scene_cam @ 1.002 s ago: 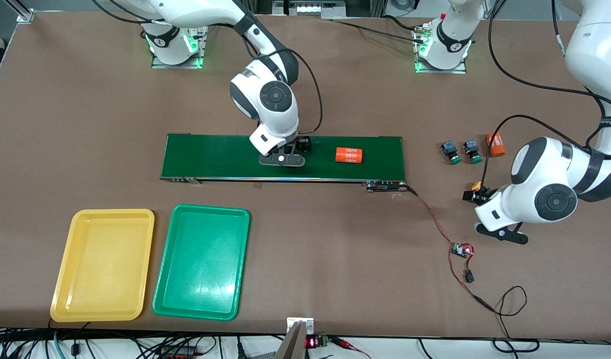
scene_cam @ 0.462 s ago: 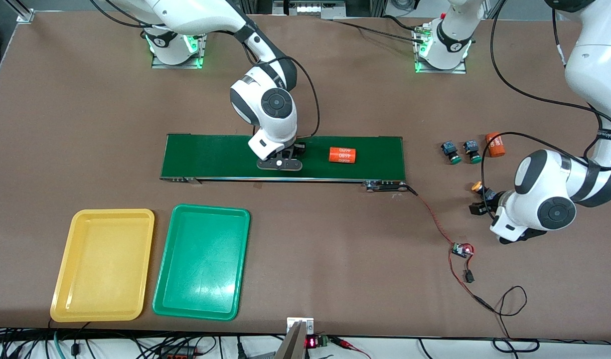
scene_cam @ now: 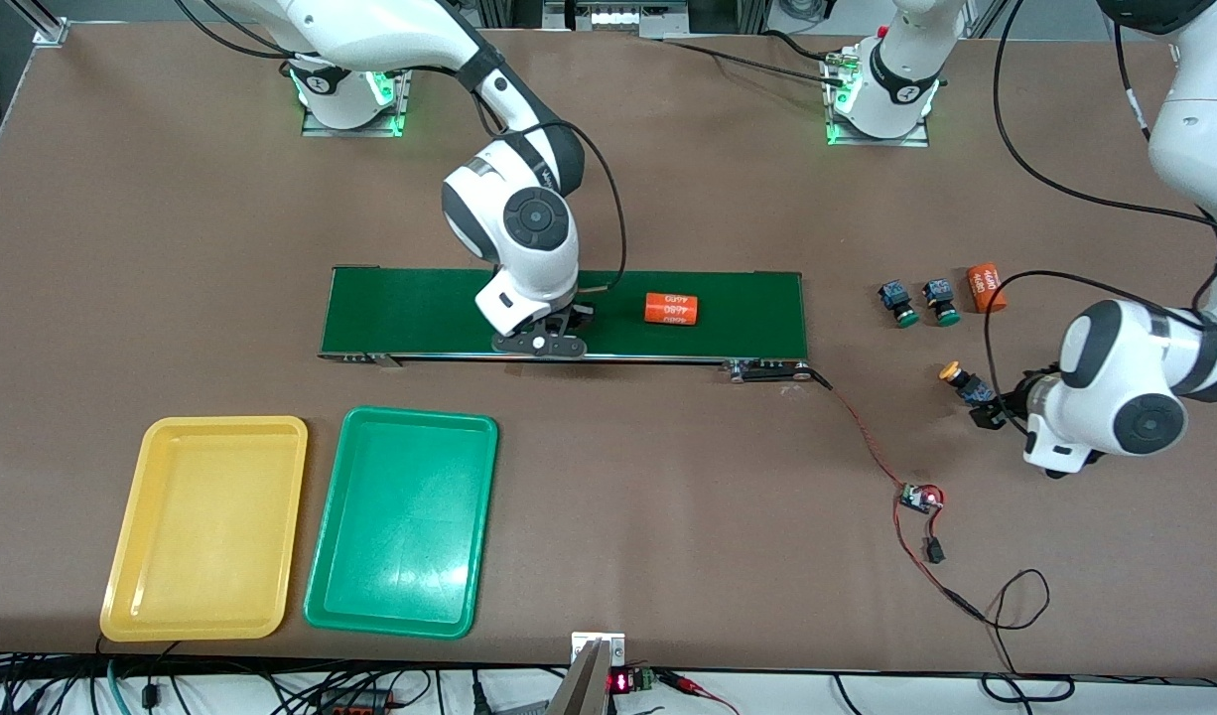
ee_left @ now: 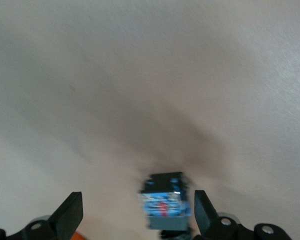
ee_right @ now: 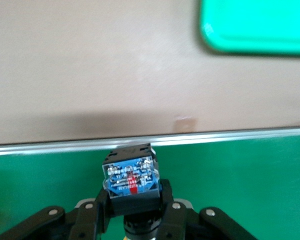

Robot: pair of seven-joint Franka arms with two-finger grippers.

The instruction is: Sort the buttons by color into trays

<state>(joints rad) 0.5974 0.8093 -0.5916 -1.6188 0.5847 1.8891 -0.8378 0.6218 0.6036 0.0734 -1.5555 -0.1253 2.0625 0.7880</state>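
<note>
On the conveyor belt [scene_cam: 450, 313], your right gripper [scene_cam: 539, 343] has its fingers closed on the dark body of a button [ee_right: 130, 180]. The right wrist view shows its blue terminal plate facing up, so the cap hangs below and you cannot read its colour. The grip sits low over the belt's edge nearest the front camera, probably because the belt delivers parts within reach of both trays. An orange cylinder [scene_cam: 670, 308] lies on the belt toward the left arm's end and is no part of the sort.

Toward that end of the table, your left gripper [ee_left: 137, 215] stands wide open astride another button [ee_left: 164, 202], touching neither side that you can see. In the front view that button, yellow-capped [scene_cam: 964, 380], lies on its side on the table, cap pointing away from the wrist. Two green-capped buttons [scene_cam: 916, 303] sit together farther from the camera, beside a second orange cylinder [scene_cam: 986, 286].

The yellow tray [scene_cam: 206, 526] and the green tray [scene_cam: 402, 521] lie side by side, near the front camera, toward the right arm's end. Both are empty, so sorting has likely just begun.
</note>
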